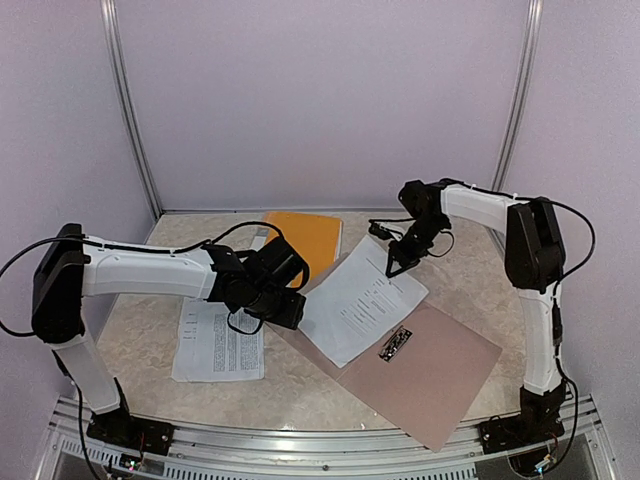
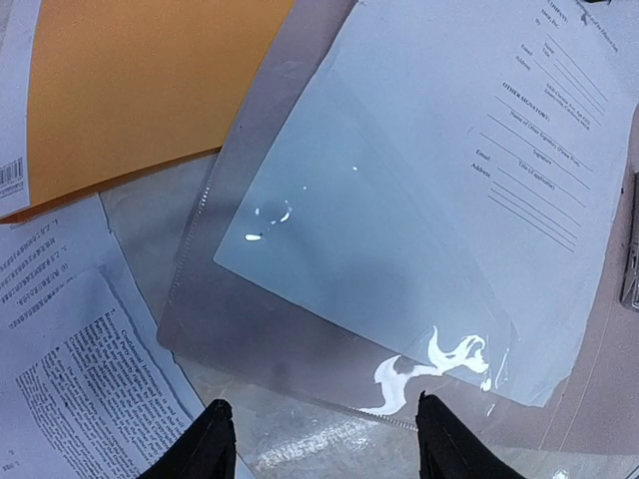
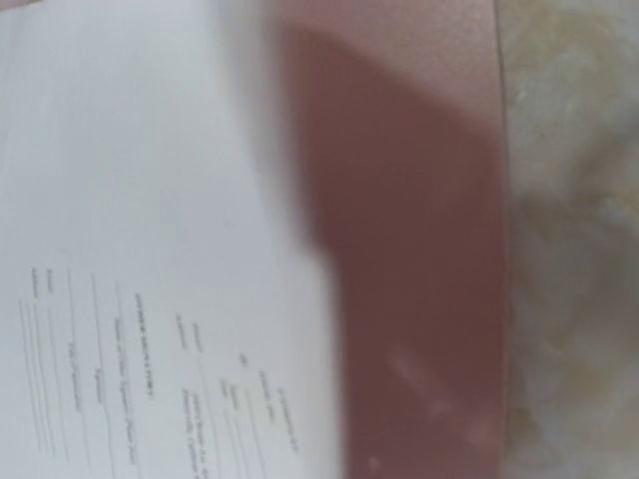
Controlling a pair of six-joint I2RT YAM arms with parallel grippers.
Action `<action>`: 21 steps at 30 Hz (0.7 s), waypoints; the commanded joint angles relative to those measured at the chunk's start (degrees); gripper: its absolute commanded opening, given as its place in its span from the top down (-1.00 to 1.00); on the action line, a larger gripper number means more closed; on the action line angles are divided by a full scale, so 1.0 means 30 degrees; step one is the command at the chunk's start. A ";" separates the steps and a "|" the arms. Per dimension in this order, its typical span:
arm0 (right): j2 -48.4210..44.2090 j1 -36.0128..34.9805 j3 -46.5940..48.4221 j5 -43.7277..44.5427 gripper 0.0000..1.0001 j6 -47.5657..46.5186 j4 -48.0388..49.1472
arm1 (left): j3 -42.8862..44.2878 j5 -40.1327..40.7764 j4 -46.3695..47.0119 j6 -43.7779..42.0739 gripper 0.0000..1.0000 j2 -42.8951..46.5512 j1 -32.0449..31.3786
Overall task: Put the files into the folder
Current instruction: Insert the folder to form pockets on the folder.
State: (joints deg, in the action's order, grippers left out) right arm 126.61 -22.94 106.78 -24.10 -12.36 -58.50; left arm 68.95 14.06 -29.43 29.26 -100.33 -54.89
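Nothing in the left gripper (image 2: 324, 411), spread wide over the clear flap (image 2: 300, 329). Pin that flap; ease the printed sheet (image 1: 360, 298), on the brown folder (image 1: 430, 372) at 3 o'clock, fully under. Fetch the sheets (image 1: 220, 342) at 8 o'clock afterwards. Cannot tell the hold of the right gripper (image 1: 395, 262): blurred view, fingers unseen.

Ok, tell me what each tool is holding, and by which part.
Left tool: nothing; fingers apart over the clear sleeve. Right tool: at the far edge of the white sheet, but a grip cannot be told.
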 commanded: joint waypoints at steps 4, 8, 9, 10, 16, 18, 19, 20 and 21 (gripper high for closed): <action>0.1258 -0.0534 0.2088 0.0145 1.00 -0.1215 -0.1306 | 0.0527 0.0395 -0.0636 -0.0093 -0.17 0.0537 0.0134; 0.1906 -0.0728 0.3014 0.0201 1.00 -0.1309 -0.1756 | 0.0514 0.0466 -0.0784 -0.0011 -0.17 0.0552 0.0145; 0.1987 -0.0787 0.3044 0.0160 1.00 -0.1286 -0.1761 | 0.0514 0.0493 -0.0816 0.0018 -0.17 0.0545 0.0135; 0.2041 -0.0813 0.3059 0.0154 1.00 -0.1291 -0.1768 | 0.0539 0.0519 -0.0838 0.0029 -0.17 0.0545 0.0134; 0.2434 -0.1115 0.3310 0.0013 1.00 -0.1204 -0.1817 | 0.0514 0.0584 -0.0901 0.0033 -0.17 0.0527 0.0142; 0.2539 -0.1254 0.3381 -0.0049 1.00 -0.1189 -0.1734 | 0.0506 0.0599 -0.0908 0.0033 -0.17 0.0515 0.0134; 0.2597 -0.1281 0.3423 -0.0031 1.00 -0.1147 -0.1659 | 0.0513 0.0601 -0.0912 0.0033 -0.17 0.0515 0.0141; 0.2656 -0.1310 0.3517 0.0059 1.00 -0.1061 -0.1606 | 0.0513 0.0573 -0.0923 0.0033 -0.17 0.0515 0.0135; 0.2762 -0.1347 0.3721 0.0122 1.00 -0.1047 -0.1620 | 0.0481 0.0558 -0.0932 0.0033 -0.17 0.0515 0.0149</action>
State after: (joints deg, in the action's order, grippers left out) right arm 132.79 -25.89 115.61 -23.75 -15.49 -62.87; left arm 68.97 15.07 -31.16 29.30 -100.31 -54.76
